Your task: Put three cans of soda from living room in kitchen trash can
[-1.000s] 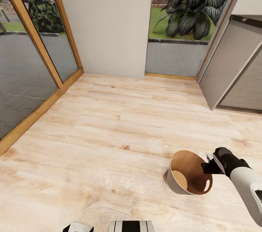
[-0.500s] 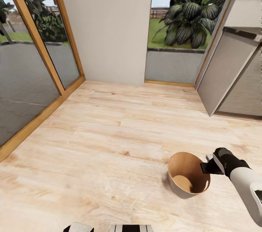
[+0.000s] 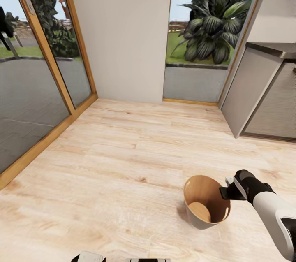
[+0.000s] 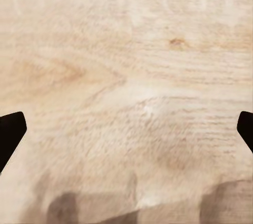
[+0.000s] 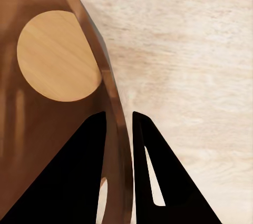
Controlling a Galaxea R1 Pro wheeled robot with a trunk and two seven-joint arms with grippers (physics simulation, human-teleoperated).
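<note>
Right wrist view: right gripper [image 5: 119, 129] pinches the tash can [image 5: 47, 103] rim, one finger inside, one outside.

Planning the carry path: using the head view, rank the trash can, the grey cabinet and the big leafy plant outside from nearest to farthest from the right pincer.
1. Trash can: its rim sits between the right pincer's fingers.
2. Grey cabinet: ahead, on the right.
3. Leafy plant: farthest, outdoors behind the glass door.

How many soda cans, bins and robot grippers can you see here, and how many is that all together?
Soda cans: 0; the bin's wood-brown inside is bare.
Bins: 1, the trash can, its rim pinched by the right gripper.
Grippers: 2, counting the open left gripper over the floor.
Total: 3
</note>
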